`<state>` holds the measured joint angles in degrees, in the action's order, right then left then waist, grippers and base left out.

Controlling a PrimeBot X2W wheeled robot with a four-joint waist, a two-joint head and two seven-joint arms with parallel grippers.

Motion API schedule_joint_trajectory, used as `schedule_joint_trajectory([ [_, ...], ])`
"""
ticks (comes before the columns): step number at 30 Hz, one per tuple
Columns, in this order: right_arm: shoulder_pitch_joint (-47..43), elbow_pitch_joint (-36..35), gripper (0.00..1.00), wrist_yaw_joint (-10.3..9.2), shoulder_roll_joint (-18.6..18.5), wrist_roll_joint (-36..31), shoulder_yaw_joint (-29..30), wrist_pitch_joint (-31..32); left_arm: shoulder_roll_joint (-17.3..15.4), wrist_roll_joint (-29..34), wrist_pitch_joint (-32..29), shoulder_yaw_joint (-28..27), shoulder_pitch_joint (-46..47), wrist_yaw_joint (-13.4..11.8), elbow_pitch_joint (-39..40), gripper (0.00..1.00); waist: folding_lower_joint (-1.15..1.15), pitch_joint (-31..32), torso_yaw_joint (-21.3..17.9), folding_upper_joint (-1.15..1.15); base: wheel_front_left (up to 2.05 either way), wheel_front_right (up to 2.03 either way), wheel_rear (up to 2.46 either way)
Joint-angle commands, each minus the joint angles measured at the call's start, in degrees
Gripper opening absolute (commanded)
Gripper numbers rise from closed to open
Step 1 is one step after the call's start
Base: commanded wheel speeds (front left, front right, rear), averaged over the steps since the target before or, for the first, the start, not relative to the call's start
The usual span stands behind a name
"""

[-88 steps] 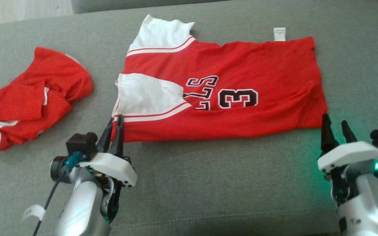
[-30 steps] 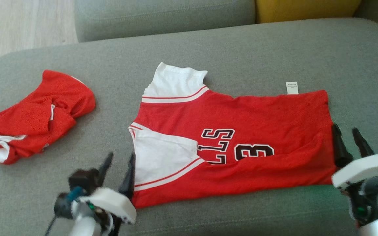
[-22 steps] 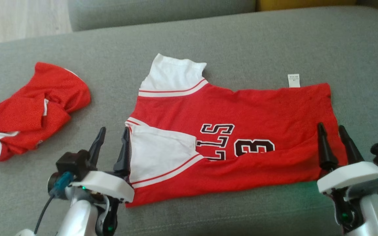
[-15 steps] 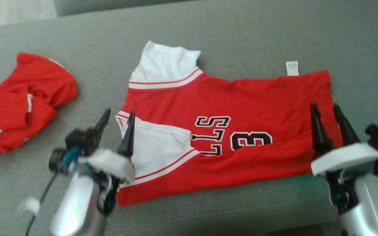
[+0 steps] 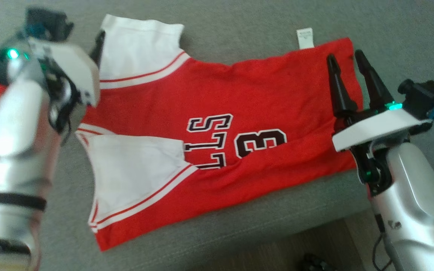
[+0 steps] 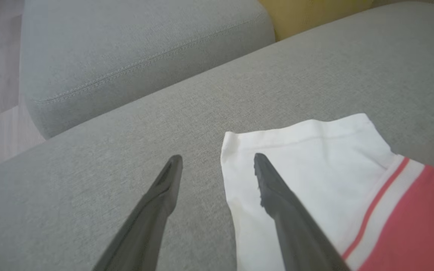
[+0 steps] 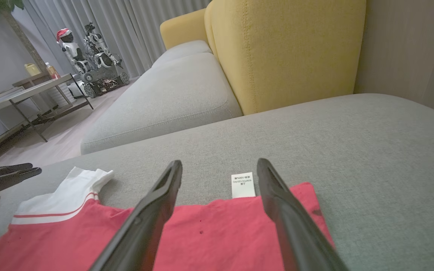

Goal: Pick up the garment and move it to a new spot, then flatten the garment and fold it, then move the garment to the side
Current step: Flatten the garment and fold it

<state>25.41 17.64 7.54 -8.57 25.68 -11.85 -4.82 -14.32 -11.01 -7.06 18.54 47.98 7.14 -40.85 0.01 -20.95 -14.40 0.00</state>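
Head view: left gripper (image 6: pixel 217 162), right gripper (image 5: pixel 347 62) parted, empty, at ends of garment (image 5: pixel 239 94)

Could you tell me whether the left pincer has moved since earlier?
Yes: against the jersey, the left pincer went from near sleeve to far sleeve.

You are getting soft, even light with faint shadows. The head view is blurring, mostly on the left arm (image 5: pixel 11 113); wrist-view edges are bending.

Jaws spread wide on both: left gripper (image 6: pixel 217 162) high at head view's upper left, right gripper (image 5: pixel 344 56) upper right.
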Motion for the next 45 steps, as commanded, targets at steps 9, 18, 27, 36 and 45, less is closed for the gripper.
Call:
schedule_joint_trajectory([
  [9,5.69,0.89,1.00,-0.05,0.08,1.60,-5.06,-3.10,-10.39,-13.81,-14.20,10.16,14.52,0.34,-2.49,1.00,-0.01,-6.02,-6.64,0.00,0.00,0.00,0.00],
  [18,7.46,3.63,1.00,-0.05,-0.31,2.85,-6.32,-4.99,-13.45,-20.22,-17.89,18.06,17.57,0.34,-3.49,1.00,-0.01,-6.45,-7.34,0.00,0.00,0.00,0.00],
  [27,8.79,5.81,1.00,-0.05,-1.81,3.67,-5.51,-5.00,-12.62,-23.97,-13.84,20.56,18.15,0.35,-4.27,0.00,-0.01,-5.64,-5.26,0.00,0.00,0.00,0.00],
  [36,11.79,10.66,1.00,-0.05,-5.40,11.62,-0.52,3.21,-9.48,-22.81,1.23,21.19,13.79,-0.19,-0.73,0.00,-0.01,-2.53,2.48,0.00,0.00,0.00,0.00],
  [45,16.70,19.90,1.00,-0.05,-13.58,13.00,1.33,11.31,-6.89,-22.44,8.01,22.19,8.33,-2.14,6.52,0.00,-0.01,-3.11,8.57,0.00,0.00,0.00,0.00],
])
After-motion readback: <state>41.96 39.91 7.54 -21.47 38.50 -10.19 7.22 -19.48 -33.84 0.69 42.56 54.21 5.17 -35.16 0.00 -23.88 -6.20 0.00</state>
